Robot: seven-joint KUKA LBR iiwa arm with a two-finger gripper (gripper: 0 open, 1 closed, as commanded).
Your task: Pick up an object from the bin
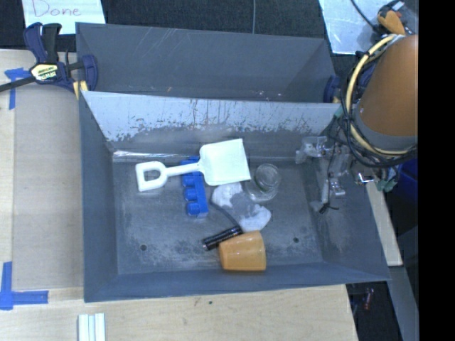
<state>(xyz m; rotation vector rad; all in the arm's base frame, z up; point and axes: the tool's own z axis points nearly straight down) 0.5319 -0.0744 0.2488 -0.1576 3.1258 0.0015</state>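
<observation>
Gripper is hanging low at the right side of the grey metal bin, over bare floor and apart from every object. I cannot tell how wide it is standing, and nothing is showing in its grasp.

Objects are sitting mid-bin, left of the gripper:
- **Nearest:** the small clear plastic cup is standing upright, with a crumpled clear wrapper just beside it on the near-left.
- **Near side:** the orange-tan rounded block is lying by the near wall, with a black marker pen touching or almost touching its far-left edge.
- **Further left:** the white plastic toy scoop is lying flat, handle pointing left, with the blue studded plastic brick against its near side.

No target is picked yet, so I'm judging the likely ones:
- **Clear plastic cup:** probably light, thin-walled and slippery. It is looking likely to tip or skid, so I'd be pinching across the rim or straddling one wall.
- **Orange-tan rounded block:** probably light and maybe slightly soft. It is offering the broadest faces, so I'd be taking it across the short width, clear of the pen and the near wall.
- **White plastic toy scoop:** stiff and light, but lying flat. The handle is the only sensible hold
</observation>
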